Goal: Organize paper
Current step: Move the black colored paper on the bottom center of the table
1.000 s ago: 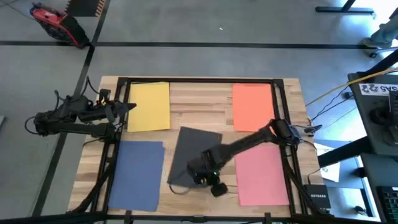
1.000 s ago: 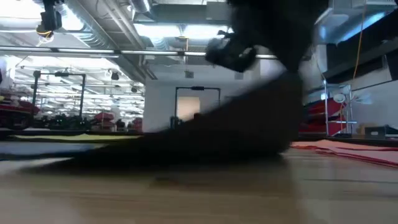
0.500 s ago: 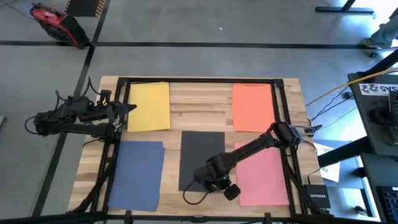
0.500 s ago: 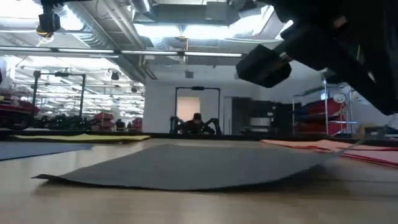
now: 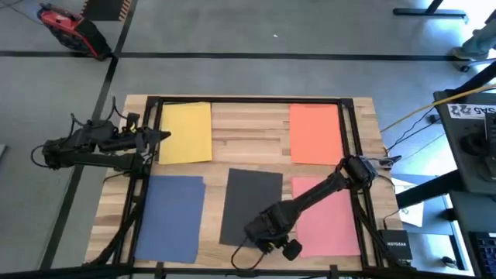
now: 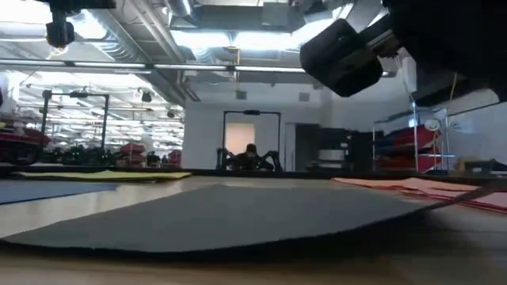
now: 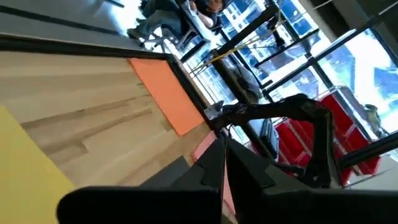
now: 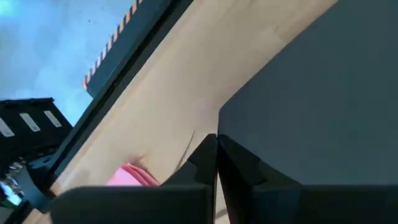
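Currently, right gripper (image 5: 267, 232): fingers pressed together, at the near edge of the dark grey sheet (image 5: 249, 205), 6 o'clock on the table (image 5: 248, 128).
Left gripper (image 5: 159, 136): fingers together, waiting at 9 o'clock beside the yellow sheet (image 5: 186, 133).
Other paper: orange sheet (image 5: 314, 133) at 1 o'clock, pink sheet (image 5: 329, 217) at 4 o'clock, blue sheet (image 5: 170, 217) at 7 o'clock.

The right hand (image 5: 273, 239) covers the near right corner of the dark grey paper (image 5: 249, 203), and the right arm hides part of the pink paper (image 5: 329, 221).
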Controlling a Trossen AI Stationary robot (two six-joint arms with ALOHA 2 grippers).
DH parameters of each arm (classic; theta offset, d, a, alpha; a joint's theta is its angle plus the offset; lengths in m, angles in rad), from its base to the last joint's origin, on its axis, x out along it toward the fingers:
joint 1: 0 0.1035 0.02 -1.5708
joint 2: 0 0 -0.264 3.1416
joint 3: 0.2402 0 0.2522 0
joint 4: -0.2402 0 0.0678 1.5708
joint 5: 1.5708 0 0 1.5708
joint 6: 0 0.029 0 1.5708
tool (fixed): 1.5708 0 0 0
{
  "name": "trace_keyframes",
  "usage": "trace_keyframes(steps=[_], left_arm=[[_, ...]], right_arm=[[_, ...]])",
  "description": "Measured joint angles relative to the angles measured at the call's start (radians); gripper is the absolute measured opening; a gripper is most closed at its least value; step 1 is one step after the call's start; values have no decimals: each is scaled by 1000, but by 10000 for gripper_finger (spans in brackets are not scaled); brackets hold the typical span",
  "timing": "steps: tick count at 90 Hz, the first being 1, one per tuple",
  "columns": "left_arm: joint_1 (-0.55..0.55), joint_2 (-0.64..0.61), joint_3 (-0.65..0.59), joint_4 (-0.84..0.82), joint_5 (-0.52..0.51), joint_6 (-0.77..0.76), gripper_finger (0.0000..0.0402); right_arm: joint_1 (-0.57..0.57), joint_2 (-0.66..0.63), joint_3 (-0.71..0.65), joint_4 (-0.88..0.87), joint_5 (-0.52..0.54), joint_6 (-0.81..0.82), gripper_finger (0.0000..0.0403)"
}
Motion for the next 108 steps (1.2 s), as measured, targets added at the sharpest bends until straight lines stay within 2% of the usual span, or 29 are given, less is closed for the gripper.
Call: trace_keyframes(steps=[24,40,61,67,72,79,86,100,108], left_arm=[[0,0,0,-18,1,3,0],[0,0,0,-17,3,33,0],[0,0,0,-17,3,56,0],[0,0,0,-17,3,48,0],[0,0,0,-16,3,23,0],[0,0,0,-15,4,-7,0],[0,1,0,-14,4,-17,0],[0,1,0,0,17,-20,0],[0,1,0,9,20,-55,0]], right_arm=[[3,25,0,-4,-14,-3,4],[3,25,0,-2,-9,40,38],[3,25,0,14,-28,256,110],[2,25,0,24,-65,341,112],[2,25,0,39,-61,410,98],[3,15,0,79,4,488,54],[-11,-4,0,125,120,569,12],[-110,-25,1,210,300,825,3],[-183,-30,0,310,357,982,2]])
